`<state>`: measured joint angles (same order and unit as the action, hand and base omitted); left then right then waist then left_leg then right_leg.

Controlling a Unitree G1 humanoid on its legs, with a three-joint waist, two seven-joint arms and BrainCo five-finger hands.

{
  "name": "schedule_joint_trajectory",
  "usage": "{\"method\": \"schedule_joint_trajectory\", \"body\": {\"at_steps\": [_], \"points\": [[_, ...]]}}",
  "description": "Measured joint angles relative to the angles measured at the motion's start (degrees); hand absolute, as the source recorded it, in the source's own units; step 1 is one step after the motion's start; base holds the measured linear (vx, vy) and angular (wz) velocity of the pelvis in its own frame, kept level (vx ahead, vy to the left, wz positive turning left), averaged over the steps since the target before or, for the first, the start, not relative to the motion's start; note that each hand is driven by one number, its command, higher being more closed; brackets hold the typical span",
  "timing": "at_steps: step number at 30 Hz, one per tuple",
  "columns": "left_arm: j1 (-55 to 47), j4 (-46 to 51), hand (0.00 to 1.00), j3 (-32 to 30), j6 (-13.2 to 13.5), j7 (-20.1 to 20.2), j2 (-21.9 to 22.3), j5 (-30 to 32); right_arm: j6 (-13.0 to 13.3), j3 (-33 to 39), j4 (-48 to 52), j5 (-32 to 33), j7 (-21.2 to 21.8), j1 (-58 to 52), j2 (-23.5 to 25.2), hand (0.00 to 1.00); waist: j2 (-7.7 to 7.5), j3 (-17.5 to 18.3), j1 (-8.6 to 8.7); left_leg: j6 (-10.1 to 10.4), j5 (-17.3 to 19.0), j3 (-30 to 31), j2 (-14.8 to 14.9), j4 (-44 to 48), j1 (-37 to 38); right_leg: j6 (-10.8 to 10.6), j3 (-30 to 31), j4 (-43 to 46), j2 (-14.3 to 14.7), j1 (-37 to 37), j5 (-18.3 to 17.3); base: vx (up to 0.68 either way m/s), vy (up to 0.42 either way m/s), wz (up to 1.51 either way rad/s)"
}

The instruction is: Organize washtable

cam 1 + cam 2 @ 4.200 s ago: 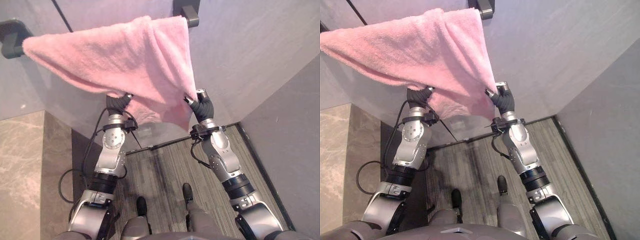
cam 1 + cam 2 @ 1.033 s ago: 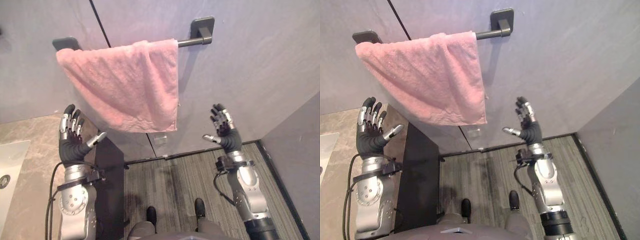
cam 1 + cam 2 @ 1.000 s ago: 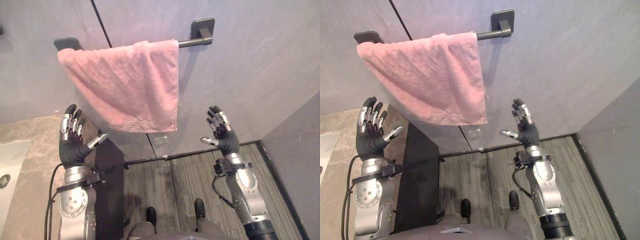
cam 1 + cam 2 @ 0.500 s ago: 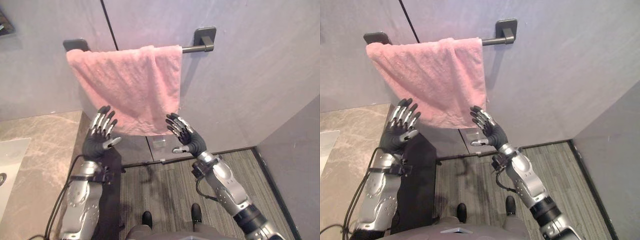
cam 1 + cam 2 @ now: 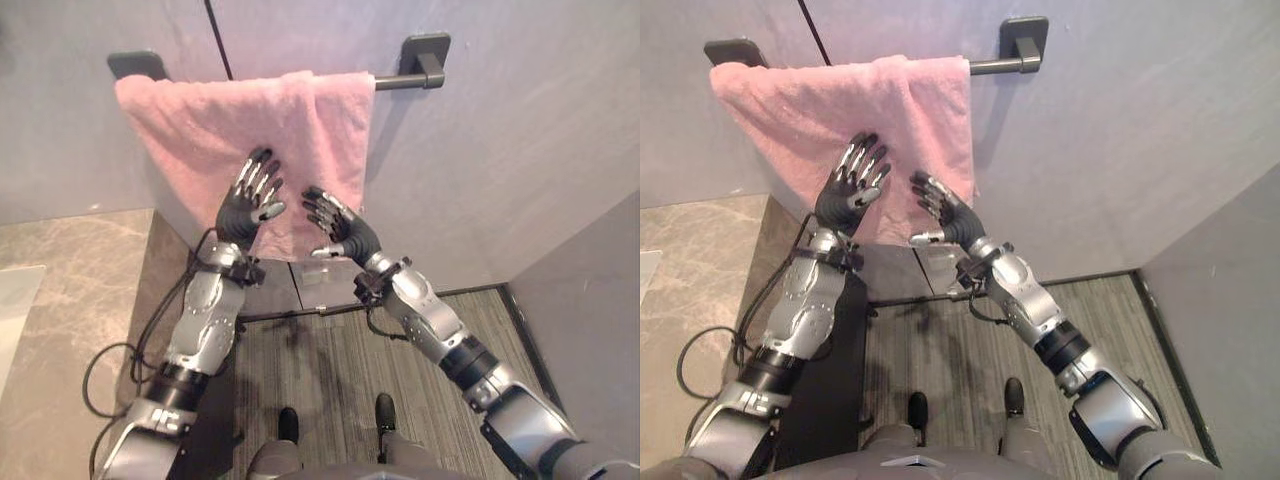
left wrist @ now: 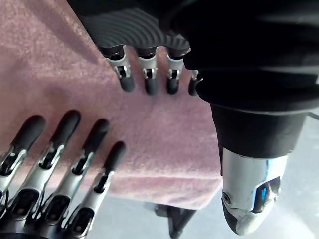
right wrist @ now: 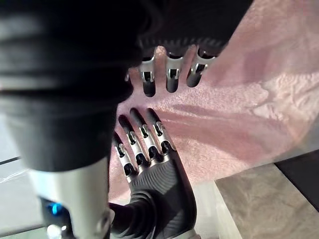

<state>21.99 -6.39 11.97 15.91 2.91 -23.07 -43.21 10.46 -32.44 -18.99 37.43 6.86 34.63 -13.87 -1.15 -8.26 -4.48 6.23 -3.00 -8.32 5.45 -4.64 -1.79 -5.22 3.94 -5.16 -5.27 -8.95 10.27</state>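
We had brought both hands in from wide apart and up past the hem. Our left hand (image 5: 248,203) and right hand (image 5: 340,228) now sat side by side, fingers straight and spread, holding nothing. Just beyond the fingertips, the pink terry towel (image 5: 190,110) hung over the dark metal wall bar (image 5: 395,82); we could not tell whether they touched the cloth. We judged smoothing came next. The towel's free edge lay just outside our right hand, with bare grey wall (image 5: 500,150) beyond.

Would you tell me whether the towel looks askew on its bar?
Slightly: the towel hangs unevenly on the bar, its left edge slanting inward. The open left hand and right hand face it.
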Motion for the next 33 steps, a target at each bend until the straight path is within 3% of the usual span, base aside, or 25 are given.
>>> {"method": "schedule_joint_trajectory", "body": {"at_steps": [7,18,27,33], "points": [[12.39,-7.05,0.00,1.35,-0.02,-1.92,-0.33,-2.90,0.08,5.34,-7.22,2.05,-3.60,11.93,0.96,0.00,-0.05,-3.83,-0.18,0.06,-0.40,-0.18,0.00,-0.08,-1.07,0.10,0.10,0.01,0.06,-1.16,0.56,0.00,0.000,0.00],[15.39,-6.88,0.00,-0.86,0.10,-3.37,-0.30,-3.90,0.06,16.40,-14.76,4.21,-8.19,18.53,0.47,0.00,0.00,-6.13,-0.47,0.03,-0.48,-0.83,-0.09,-0.02,-1.89,0.11,1.32,0.01,0.15,-2.47,1.17,0.00,0.000,-0.04],[3.14,-4.70,0.00,-10.54,0.62,-3.48,-0.04,-3.87,0.37,30.68,-13.34,4.22,-11.01,13.09,-5.65,0.00,0.31,-6.88,0.68,0.06,-0.64,-0.87,-0.07,-0.20,-1.83,0.07,1.37,0.01,0.23,-2.62,1.20,-0.01,-0.003,-0.01],[-3.98,-6.98,0.00,-14.76,-0.09,-3.85,2.11,-3.54,0.42,33.24,-7.85,4.08,-11.35,1.65,-5.42,0.00,0.31,-6.88,0.84,0.01,-0.58,-0.87,-0.03,-0.21,-1.24,0.06,1.54,0.01,0.32,-2.03,1.19,0.01,0.001,-0.01]]}}
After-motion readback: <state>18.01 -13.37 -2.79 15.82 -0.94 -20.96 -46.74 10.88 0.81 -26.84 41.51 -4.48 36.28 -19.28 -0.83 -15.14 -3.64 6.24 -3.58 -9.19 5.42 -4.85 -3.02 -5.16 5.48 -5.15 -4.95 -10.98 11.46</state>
